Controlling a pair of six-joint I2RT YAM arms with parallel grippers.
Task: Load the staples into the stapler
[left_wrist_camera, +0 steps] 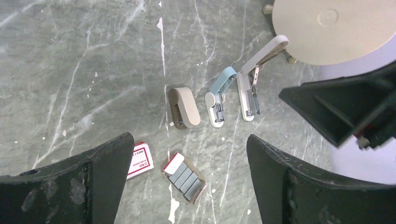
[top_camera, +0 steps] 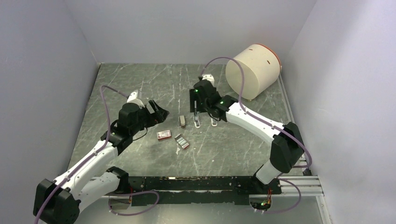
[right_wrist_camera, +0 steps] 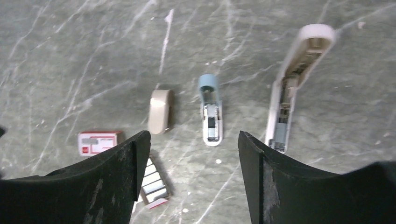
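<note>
The staples (left_wrist_camera: 187,178) are silvery-grey strips lying in a small open tray with a red-and-white end, also seen as the staples (top_camera: 181,141) and the staples (right_wrist_camera: 154,183). Three staplers lie in a row beyond them. The beige stapler (left_wrist_camera: 183,107) is closed. The blue stapler (left_wrist_camera: 219,98) and the long white stapler (left_wrist_camera: 251,91) are hinged open with their metal channels showing. My left gripper (left_wrist_camera: 189,144) hangs open above the staples, holding nothing. My right gripper (right_wrist_camera: 194,140) hangs open over the staplers, also empty, and its left finger hides part of the tray.
A little red-and-white box (top_camera: 163,135) lies just left of the staples tray. A large cream cylinder (top_camera: 252,70) lies on its side at the back right. Grey walls close in the marbled table (top_camera: 140,84) on three sides.
</note>
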